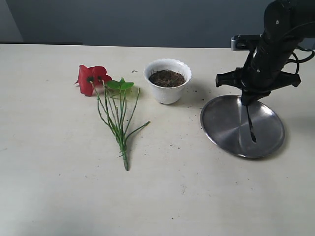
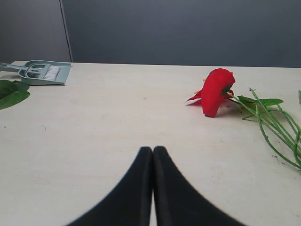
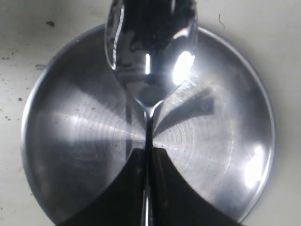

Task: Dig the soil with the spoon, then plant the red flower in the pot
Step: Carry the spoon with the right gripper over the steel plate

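In the exterior view, the red flower (image 1: 120,132) lay flat on the counter (image 1: 59,187), nearest the camera and just left of the pot (image 1: 168,93) holding the soil (image 1: 167,77). My right end effector (image 1: 247,101) hung over the steel plate (image 1: 224,128), gripping the spoon (image 1: 251,125) bowl-down; its tip perhaps touched the plate. In the left wrist view, my left end effector (image 2: 153,153) was fully closed and empty, with the flower's red head lying ahead of it. In the right wrist view, the jaws pinched the spoon's thin handle, its bowl above the plate.
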